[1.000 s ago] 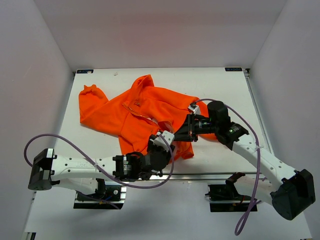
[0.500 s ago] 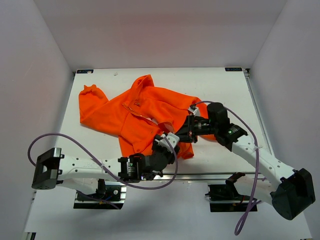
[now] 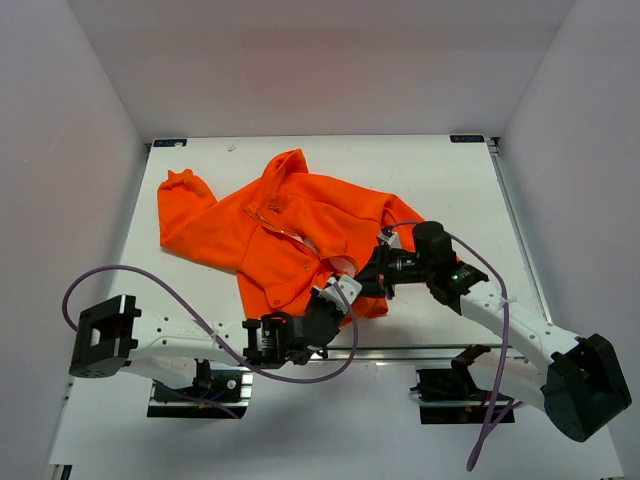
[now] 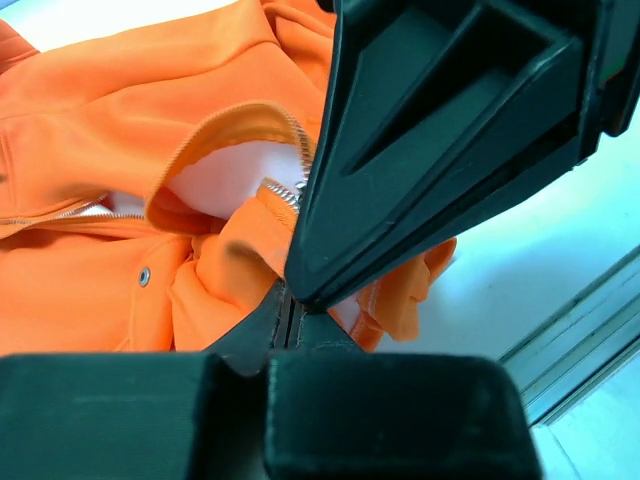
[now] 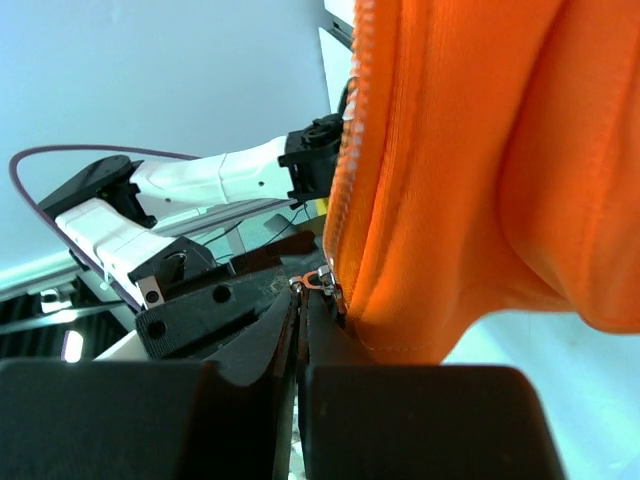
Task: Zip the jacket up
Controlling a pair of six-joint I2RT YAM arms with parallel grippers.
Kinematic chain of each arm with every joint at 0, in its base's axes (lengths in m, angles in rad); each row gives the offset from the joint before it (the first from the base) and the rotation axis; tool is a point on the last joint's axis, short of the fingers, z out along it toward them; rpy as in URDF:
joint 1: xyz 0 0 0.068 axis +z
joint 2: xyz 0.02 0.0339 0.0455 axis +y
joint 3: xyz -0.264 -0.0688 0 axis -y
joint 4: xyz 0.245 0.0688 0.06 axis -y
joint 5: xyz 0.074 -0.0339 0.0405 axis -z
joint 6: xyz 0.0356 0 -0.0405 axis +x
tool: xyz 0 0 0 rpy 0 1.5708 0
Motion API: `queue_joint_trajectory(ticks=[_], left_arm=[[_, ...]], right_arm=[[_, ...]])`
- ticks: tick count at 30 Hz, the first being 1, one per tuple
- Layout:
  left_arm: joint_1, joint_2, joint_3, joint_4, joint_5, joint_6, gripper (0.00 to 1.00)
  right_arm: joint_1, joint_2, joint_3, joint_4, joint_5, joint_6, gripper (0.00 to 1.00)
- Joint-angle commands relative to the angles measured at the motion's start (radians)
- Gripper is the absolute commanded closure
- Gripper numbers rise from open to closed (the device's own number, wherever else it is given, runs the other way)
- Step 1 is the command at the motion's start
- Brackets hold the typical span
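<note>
The jacket is plain bright orange, its zipper teeth pale; the table white; left arm and right arm white, black-jointed; cables dull purple.

Bright, even overhead light; wrist-view foregrounds blurred.

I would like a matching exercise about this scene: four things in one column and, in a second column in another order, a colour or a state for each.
Column one:
1. jacket
2. table
3. cable on the left arm
4. right pincer

Column two:
a. purple
b. shut
c. bright orange
d. white

Right pairs: 1-c, 2-d, 3-a, 4-b.
</note>
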Motion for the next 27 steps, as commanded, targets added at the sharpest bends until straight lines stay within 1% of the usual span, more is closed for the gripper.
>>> queue_joint_trajectory(ticks=[1,3,6,10,12,14,17,19,20,22,23,26,27], left_arm=[[-0.003,-0.044,-0.022,0.046,0.038,0.005,1.0],[-0.003,-0.051,-0.028,0.036,0.076,0.011,1.0],[-0.003,-0.066,-0.047,0.01,0.136,0.012,1.0],[-0.004,-0.09,-0.064,-0.028,0.205,-0.021,1.0],[-0.004,-0.104,-0.07,-0.043,0.228,-0.038,1.0],[-0.007,-0.113,-0.07,-0.06,0.231,-0.051,1.0],[-0.016,-0.14,-0.074,-0.08,0.245,-0.066,1.0],[-0.021,-0.161,-0.082,-0.082,0.25,-0.072,1.0],[-0.021,-0.167,-0.085,-0.083,0.254,-0.074,1.0],[-0.021,-0.176,-0.087,-0.096,0.262,-0.084,1.0],[-0.021,-0.181,-0.088,-0.1,0.268,-0.09,1.0],[-0.021,-0.196,-0.094,-0.109,0.294,-0.106,1.0],[-0.021,-0.201,-0.094,-0.111,0.305,-0.116,1.0]], right_arm=[[-0.002,-0.021,-0.025,0.075,-0.013,0.051,1.0],[-0.002,-0.013,-0.03,0.083,-0.003,0.082,1.0],[-0.002,0.01,-0.043,0.173,0.0,0.157,1.0],[-0.005,0.04,-0.048,0.239,0.025,0.237,1.0],[-0.008,0.057,-0.05,0.253,0.043,0.254,1.0],[-0.009,0.068,-0.042,0.226,0.089,0.23,1.0],[-0.014,0.094,0.013,0.079,0.146,0.124,1.0],[-0.014,0.109,0.035,0.077,0.142,0.085,1.0],[-0.014,0.123,0.05,0.024,0.18,0.006,1.0],[-0.014,0.143,0.116,-0.032,0.185,-0.091,1.0],[-0.014,0.16,0.128,-0.033,0.188,-0.173,1.0],[-0.003,0.183,0.161,0.014,0.195,-0.306,1.0],[-0.003,0.192,0.173,0.02,0.194,-0.385,1.0]])
